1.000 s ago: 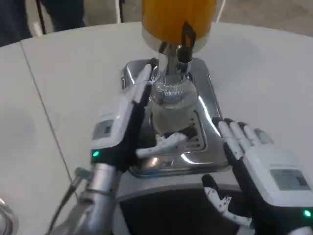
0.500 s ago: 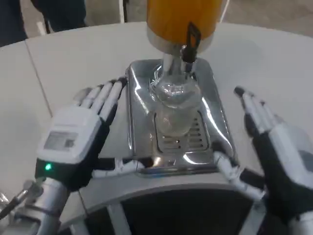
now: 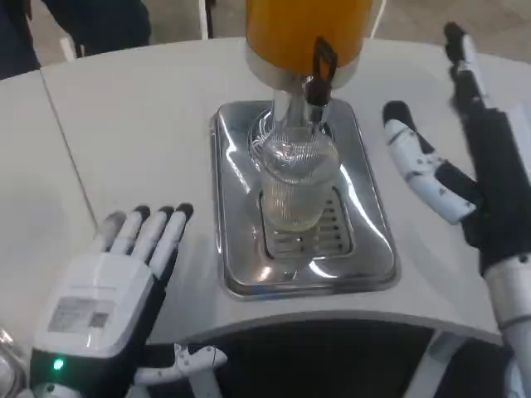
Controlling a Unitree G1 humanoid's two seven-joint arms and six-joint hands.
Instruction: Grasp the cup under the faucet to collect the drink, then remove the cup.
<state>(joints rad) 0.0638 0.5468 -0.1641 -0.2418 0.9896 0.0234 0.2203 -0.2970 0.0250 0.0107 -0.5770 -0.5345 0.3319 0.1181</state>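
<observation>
I see the orange drink tank at the far edge of the white counter, its black-handled faucet directly above the clear ribbed cup. The cup stands upright on the slotted grille of the shiny metal drip tray, with no liquid in it. My left hand hovers left of the tray, fingers spread, holding nothing. My right hand is raised right of the tray, fingers apart, empty, clear of the cup
</observation>
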